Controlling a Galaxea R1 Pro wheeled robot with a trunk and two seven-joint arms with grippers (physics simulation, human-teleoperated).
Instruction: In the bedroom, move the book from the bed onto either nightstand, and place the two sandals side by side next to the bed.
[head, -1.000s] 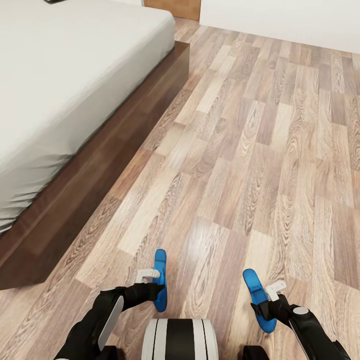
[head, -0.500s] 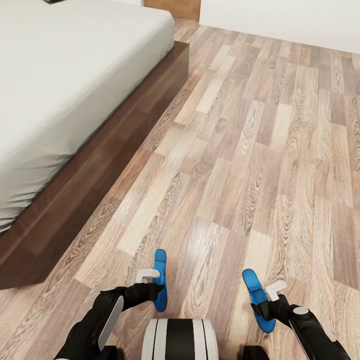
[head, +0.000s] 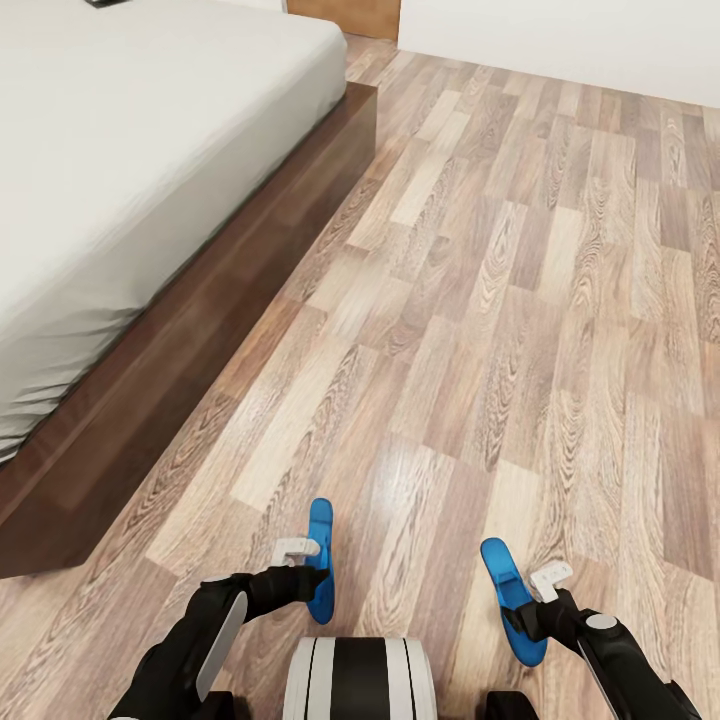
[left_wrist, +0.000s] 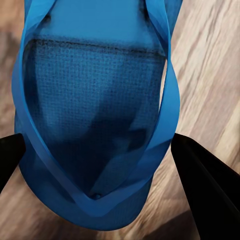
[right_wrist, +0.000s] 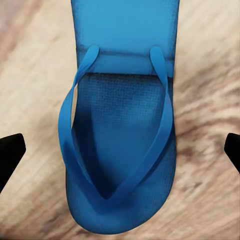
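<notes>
At the far left of the head view, the bed (head: 150, 180) is occupying the frame, its dark wooden frame edge running diagonally toward the robot. A small dark item is showing at the mattress's far edge; whether it is the book cannot be told.

Moving right, the left gripper (head: 318, 570) is grasping one blue sandal (head: 320, 560), fingers clenched on its edges, with the sole lying roughly flat rather than on edge. In the left wrist view the dark fingers (left_wrist: 202, 185) are flanking this sandal (left_wrist: 95, 115).

Further right, the right gripper (head: 530, 600) is open around the second sandal (head: 512, 600), not touching it; the right wrist view is showing its strap side (right_wrist: 120, 145).

The right sandal is resting on the floor (head: 480, 300) and only the left one is gripped, probably for transport to the bedside. Open flooring is lying ahead and to the right; the bed frame edge is limiting leftward travel.
</notes>
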